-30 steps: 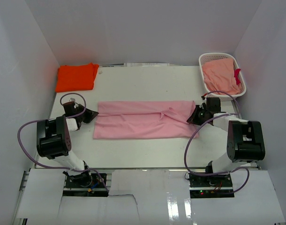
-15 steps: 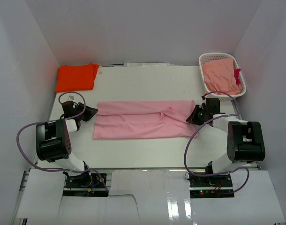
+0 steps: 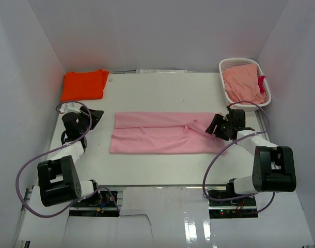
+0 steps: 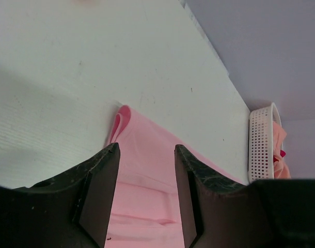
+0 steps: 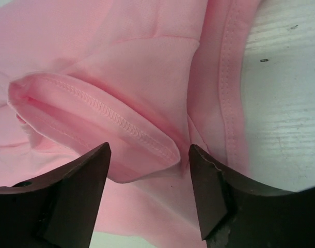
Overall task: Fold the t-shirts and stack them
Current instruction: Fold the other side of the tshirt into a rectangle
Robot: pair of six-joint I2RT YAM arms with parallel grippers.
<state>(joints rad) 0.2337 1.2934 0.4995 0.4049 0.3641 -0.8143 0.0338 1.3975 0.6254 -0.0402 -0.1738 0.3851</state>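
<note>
Both sets of jaws had let go since the earlier view, and the left gripper (image 3: 98, 115) had drawn back from the cloth toward the left edge of the table (image 3: 157, 93), while the pink t-shirt (image 3: 162, 134) had slid a little to the right. From where I stood, the pink t-shirt lay mid-table as a long band, folded lengthwise, with a crease and a rumple near its right end. The left gripper sat apart from the shirt's left end, jaws spread with nothing between them. The right gripper (image 3: 213, 126) hung low over the right end, jaws likewise parted and empty, a stitched sleeve hem (image 5: 111, 121) lying loose beneath them. The orange t-shirt (image 3: 84, 85) rested already folded in the far left corner. The white basket (image 3: 239, 61) stood in the far right corner with a salmon cloth (image 3: 242, 80) in it.

It looked to me like the lengthwise fold had just been laid down and released. The next move would seem to call for fresh grips on one end of the band, carrying it across to halve the length, keeping the loose sleeve tucked, before the pink shirt could go onto the orange one.
</note>
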